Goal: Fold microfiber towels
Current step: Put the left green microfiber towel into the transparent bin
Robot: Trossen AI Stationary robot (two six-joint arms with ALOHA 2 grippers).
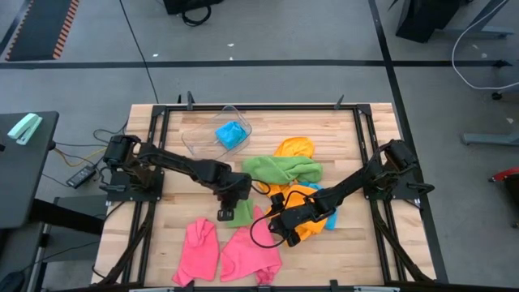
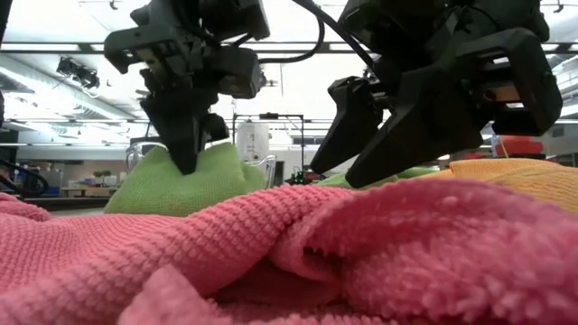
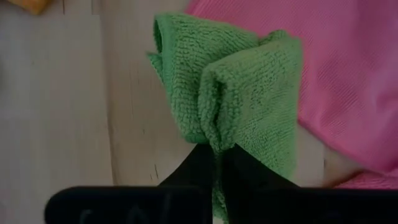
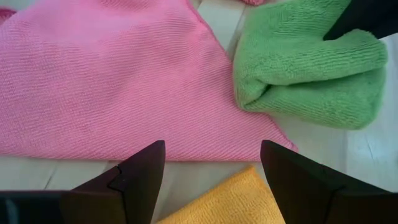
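Pinching a bunched corner of the small green towel (image 3: 249,93) near desk (image 1: 170,178) centre, left tool (image 3: 217,155) is clenched prob. to lift it, w/ right tool (image 4: 211,168) spread wide over pink towel (image 4: 112,81) beside it.

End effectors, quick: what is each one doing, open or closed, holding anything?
Left end effector: closed, pinching the green towel.
Right end effector: open, holding nothing, above the pink towel.

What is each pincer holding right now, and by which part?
Left pincer is shut on a bunched fold of the small green towel. Right pincer is open above the pink towel, holding nothing.
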